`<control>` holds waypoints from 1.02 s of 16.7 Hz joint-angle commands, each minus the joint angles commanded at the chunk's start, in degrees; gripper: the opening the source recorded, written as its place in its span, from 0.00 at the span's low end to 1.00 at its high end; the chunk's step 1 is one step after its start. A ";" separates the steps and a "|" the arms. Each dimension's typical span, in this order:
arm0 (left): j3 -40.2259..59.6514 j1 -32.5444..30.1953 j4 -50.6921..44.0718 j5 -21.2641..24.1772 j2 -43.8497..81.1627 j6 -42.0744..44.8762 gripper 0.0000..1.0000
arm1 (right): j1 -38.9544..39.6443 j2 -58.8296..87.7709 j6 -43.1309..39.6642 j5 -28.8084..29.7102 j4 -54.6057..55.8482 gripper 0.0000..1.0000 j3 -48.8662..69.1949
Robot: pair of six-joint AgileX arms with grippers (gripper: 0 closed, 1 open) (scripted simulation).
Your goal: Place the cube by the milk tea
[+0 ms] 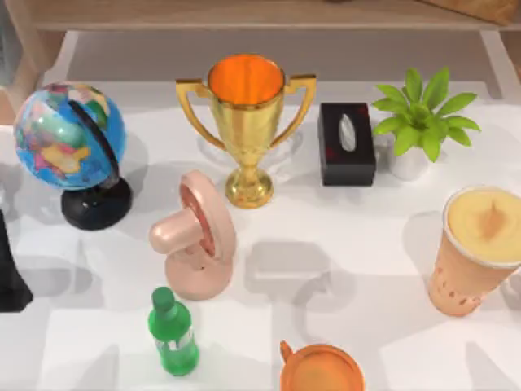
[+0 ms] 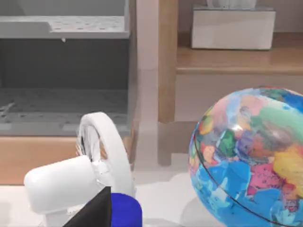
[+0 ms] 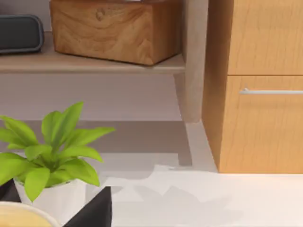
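Left arm (image 1: 10, 277) at left edge, mid-height. Pincer opening and hold: cannot tell. Cube's place: cannot tell. Bare table (image 1: 366, 269) centre-right suits gentle set-down, clear of mug (image 1: 321, 371) below, just beside milk tea (image 1: 476, 252) at right edge.

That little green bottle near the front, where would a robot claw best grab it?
Probably around the green bottle's straight body, below the narrower cap, coming from the top view's left. It appears to stand upright, and the pink fan sits close behind it.
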 joint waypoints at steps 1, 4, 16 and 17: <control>0.00 0.00 0.00 0.00 0.00 0.00 1.00 | 0.00 0.00 0.00 0.00 0.00 1.00 0.00; 0.00 0.00 0.00 0.00 0.00 0.00 1.00 | 0.60 1.85 0.03 0.64 0.19 1.00 1.81; 0.00 0.00 0.00 0.00 0.00 0.00 1.00 | 13.55 55.73 0.56 14.49 4.19 1.00 51.86; 0.00 0.00 0.00 0.00 0.00 0.00 1.00 | 14.81 61.44 0.62 15.83 4.58 1.00 56.89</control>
